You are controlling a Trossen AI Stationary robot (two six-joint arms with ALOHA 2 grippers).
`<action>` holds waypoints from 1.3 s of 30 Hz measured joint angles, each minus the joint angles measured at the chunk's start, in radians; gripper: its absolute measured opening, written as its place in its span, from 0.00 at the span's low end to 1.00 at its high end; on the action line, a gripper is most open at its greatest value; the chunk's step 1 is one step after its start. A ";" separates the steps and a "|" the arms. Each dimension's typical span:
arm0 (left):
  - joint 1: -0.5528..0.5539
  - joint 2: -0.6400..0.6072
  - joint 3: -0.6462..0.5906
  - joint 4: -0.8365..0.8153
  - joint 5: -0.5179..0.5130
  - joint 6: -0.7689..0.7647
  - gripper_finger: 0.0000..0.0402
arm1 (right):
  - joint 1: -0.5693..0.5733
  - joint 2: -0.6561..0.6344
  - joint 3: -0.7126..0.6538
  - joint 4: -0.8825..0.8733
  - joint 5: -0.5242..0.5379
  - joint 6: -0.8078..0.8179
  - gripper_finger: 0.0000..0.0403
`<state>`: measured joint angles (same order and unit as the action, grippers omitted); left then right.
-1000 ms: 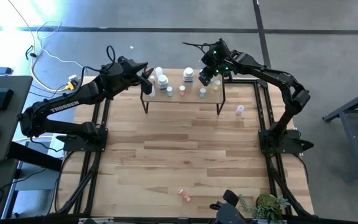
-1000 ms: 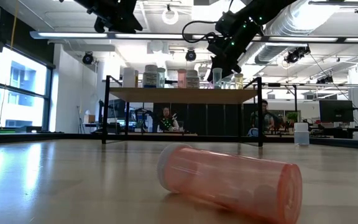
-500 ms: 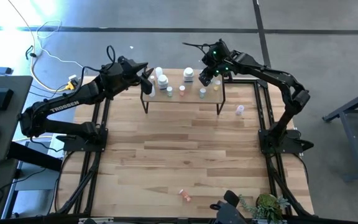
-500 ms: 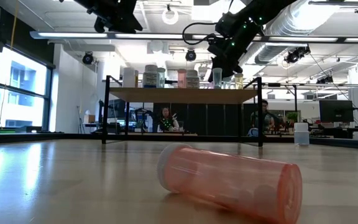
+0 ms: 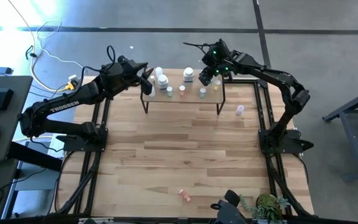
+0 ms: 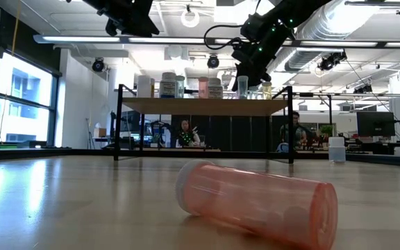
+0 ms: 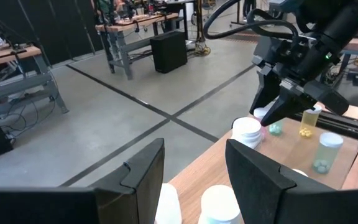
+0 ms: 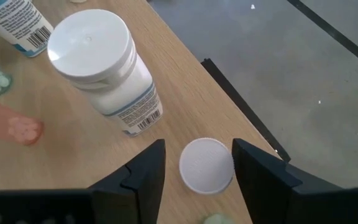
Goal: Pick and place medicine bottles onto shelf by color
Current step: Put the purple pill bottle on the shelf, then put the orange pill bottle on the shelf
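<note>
Nearest the low camera, a pink bottle (image 6: 255,201) lies on its side on the surface (image 5: 185,149), long axis level, far from both claws. At the far edge, the right claw (image 8: 194,168) hangs released over a white-capped vial (image 8: 207,164) upright on the shelf (image 5: 182,96), fingers either side. The left claw (image 7: 191,168) hovers parted and empty above the shelf's other end.

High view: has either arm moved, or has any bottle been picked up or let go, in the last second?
Nothing has visibly changed. The right claw still hangs over the right end of the shelf, and the left claw over its left end. The bottles on the shelf, the pink bottle lying on the table and the small bottle right of the shelf are where they were.
</note>
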<state>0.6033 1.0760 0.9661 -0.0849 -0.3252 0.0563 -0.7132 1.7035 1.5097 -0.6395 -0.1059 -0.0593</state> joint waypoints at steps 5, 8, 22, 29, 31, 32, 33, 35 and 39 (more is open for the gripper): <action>0.000 0.000 0.000 0.000 0.000 0.000 0.40 | 0.000 -0.003 0.000 0.000 0.000 0.009 0.44; 0.000 0.000 0.000 0.000 0.000 0.000 0.40 | -0.002 -0.014 0.000 0.002 0.003 0.009 0.44; 0.000 0.000 0.000 -0.001 0.003 0.000 0.40 | -0.033 -0.107 0.000 0.018 0.034 0.044 0.44; 0.000 0.000 0.000 -0.001 0.099 0.000 0.40 | -0.033 -0.180 0.000 0.009 0.033 0.105 0.44; 0.000 0.000 0.000 -0.001 0.136 0.000 0.42 | -0.027 -0.198 0.000 -0.003 0.027 0.124 0.44; 0.000 0.000 0.000 -0.001 0.154 0.000 0.42 | -0.023 -0.208 0.000 -0.013 0.026 0.135 0.44; 0.000 0.000 0.000 -0.001 0.171 0.000 0.43 | -0.018 -0.215 0.000 -0.026 0.026 0.148 0.44; -0.001 0.000 0.000 -0.007 0.204 -0.012 0.46 | -0.003 -0.228 0.000 -0.055 0.026 0.162 0.44; -0.003 0.000 0.000 -0.072 0.255 -0.092 0.51 | 0.033 -0.251 0.000 -0.117 0.023 0.206 0.44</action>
<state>0.6003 1.0760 0.9665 -0.1572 -0.0699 -0.0357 -0.6802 1.4520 1.5097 -0.7570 -0.0826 0.1466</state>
